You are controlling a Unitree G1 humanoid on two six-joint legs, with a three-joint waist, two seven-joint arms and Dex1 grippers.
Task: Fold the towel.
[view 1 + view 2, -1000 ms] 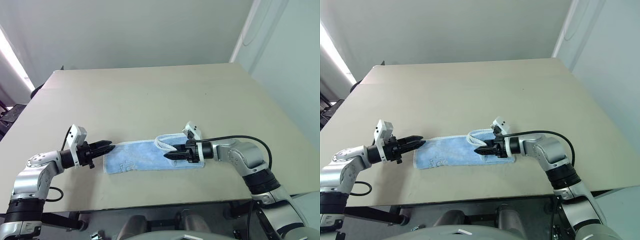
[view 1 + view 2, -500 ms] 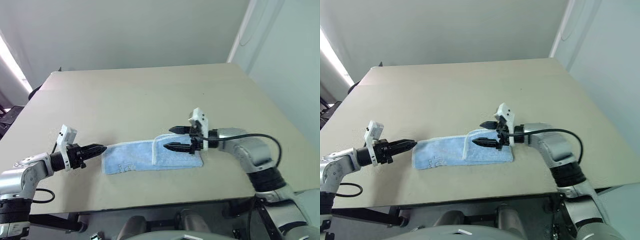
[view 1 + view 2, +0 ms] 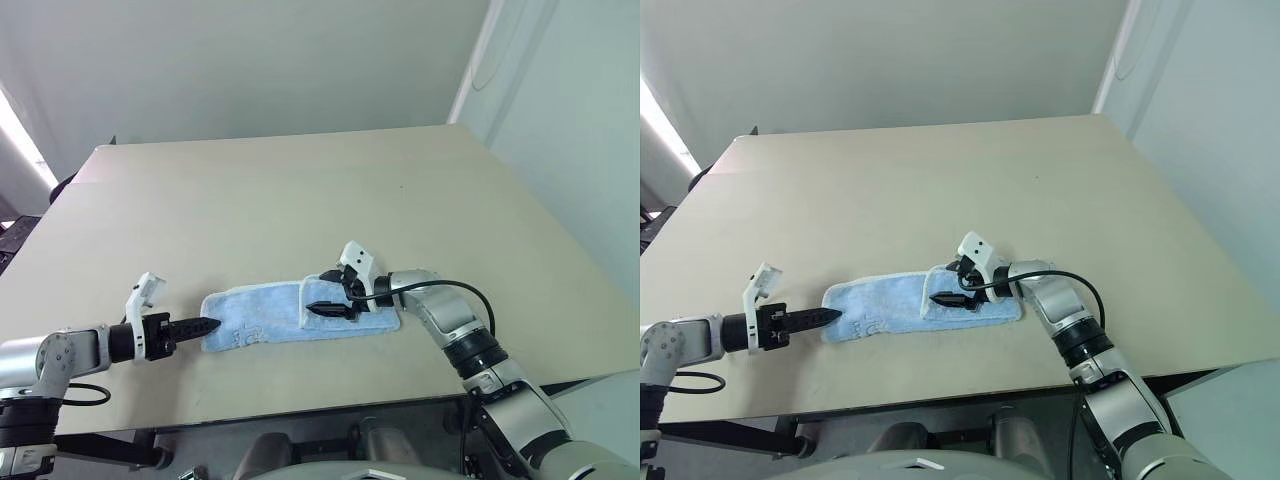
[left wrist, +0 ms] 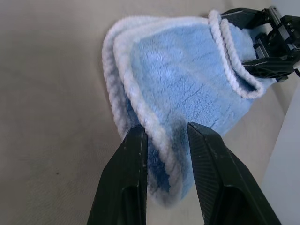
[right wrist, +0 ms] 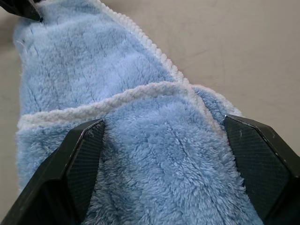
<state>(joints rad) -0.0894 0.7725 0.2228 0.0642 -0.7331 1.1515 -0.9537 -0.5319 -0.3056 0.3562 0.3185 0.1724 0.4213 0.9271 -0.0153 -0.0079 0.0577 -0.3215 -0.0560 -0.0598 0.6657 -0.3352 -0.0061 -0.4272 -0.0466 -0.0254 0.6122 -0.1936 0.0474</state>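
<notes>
Towel (image 3: 290,316) laid flat on the bench (image 3: 300,200), folded end now pressed down under the right end effector (image 3: 327,293).
A second ago the right end effector held a raised loop of the cloth's edge above the strip; now that flap lies flat and its fingers are spread wide over it, one on each side of the folded part. The left end effector (image 3: 207,326), fingers narrowly parted, has dropped low at the far end, with the white-edged corner between its fingertips (image 4: 133,154). The towel is a long light-blue strip stretched between the two end effectors, white edging crossing it where the flap ends, dark lettering near the left end effector.
</notes>
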